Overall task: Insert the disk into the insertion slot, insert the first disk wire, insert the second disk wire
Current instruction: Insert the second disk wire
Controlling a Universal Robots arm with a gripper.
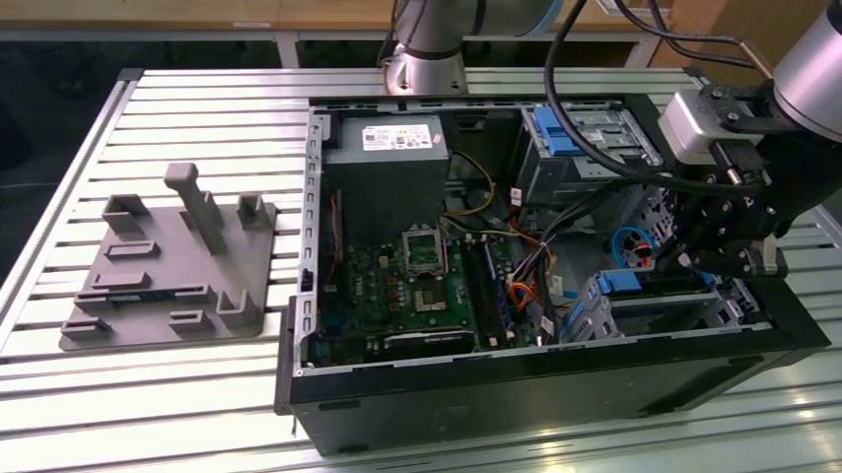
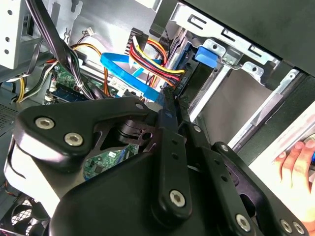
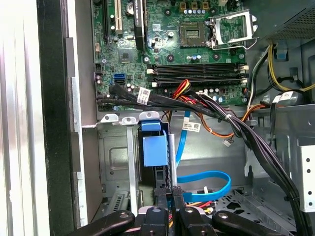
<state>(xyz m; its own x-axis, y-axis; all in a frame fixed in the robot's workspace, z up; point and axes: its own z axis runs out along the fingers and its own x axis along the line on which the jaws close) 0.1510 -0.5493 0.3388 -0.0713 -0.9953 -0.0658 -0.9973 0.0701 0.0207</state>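
From the exterior view, the open computer case (image 1: 553,296) lies on the slatted counter (image 1: 197,118), and the gripper (image 1: 711,258) hangs over the corner at the exterior view's right, just above the insertion slot (image 1: 658,307). The disk (image 1: 652,284) sits in that cage, its blue carrier edge showing. A grey fixture plate (image 1: 172,266) rests well apart at the exterior view's left.

In the second wrist view the fingers (image 2: 170,105) are pressed together on the end of a blue data cable beside coloured leads, right at the disk's end beside a blue clip (image 2: 206,55). A person's hand (image 2: 298,164) rests at the edge.

In the first wrist view the blue carrier tab (image 3: 154,147) stands in the slot, a blue data cable (image 3: 202,184) looping beside it.
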